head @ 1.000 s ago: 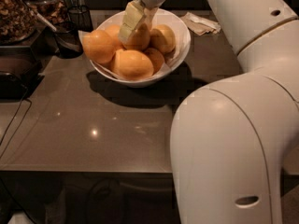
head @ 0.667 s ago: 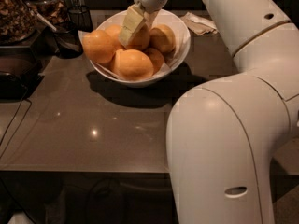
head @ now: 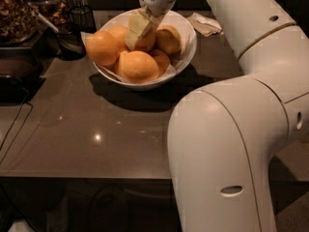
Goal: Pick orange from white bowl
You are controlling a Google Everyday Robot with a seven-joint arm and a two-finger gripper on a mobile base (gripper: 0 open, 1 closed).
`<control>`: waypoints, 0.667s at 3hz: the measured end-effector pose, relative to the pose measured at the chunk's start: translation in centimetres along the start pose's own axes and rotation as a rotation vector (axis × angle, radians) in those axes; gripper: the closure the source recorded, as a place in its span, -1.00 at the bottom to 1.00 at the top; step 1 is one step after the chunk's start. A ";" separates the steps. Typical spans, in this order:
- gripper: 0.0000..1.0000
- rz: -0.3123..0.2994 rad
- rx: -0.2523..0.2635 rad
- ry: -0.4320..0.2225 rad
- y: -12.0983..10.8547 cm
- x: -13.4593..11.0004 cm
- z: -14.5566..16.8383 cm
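End effector (head: 139, 32) low inside white bowl (head: 187, 57) on counter (head: 72, 149), pressed against middle orange (head: 149, 42); whether it grips, cannot tell.

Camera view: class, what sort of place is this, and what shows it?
Likely a kitchen or snack counter: white bowl of oranges, jars of snacks back left, dark countertop. The gripper is in the bowl, among the oranges.

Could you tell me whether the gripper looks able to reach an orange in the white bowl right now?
Probably yes. The gripper is down inside the white bowl, against the orange at the middle of the pile, with nothing between them, though neighbouring oranges crowd close.
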State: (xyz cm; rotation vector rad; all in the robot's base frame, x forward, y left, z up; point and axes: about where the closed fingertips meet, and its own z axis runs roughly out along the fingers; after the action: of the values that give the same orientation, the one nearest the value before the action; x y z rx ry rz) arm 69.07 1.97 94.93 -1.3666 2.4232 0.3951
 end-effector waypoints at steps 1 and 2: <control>0.40 0.000 0.000 0.000 0.0 0.0 0.0; 0.87 -0.017 0.009 -0.030 -0.2 -0.6 0.0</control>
State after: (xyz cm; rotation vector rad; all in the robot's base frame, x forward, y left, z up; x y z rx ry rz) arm 69.52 2.36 95.19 -1.3665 2.3856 0.3971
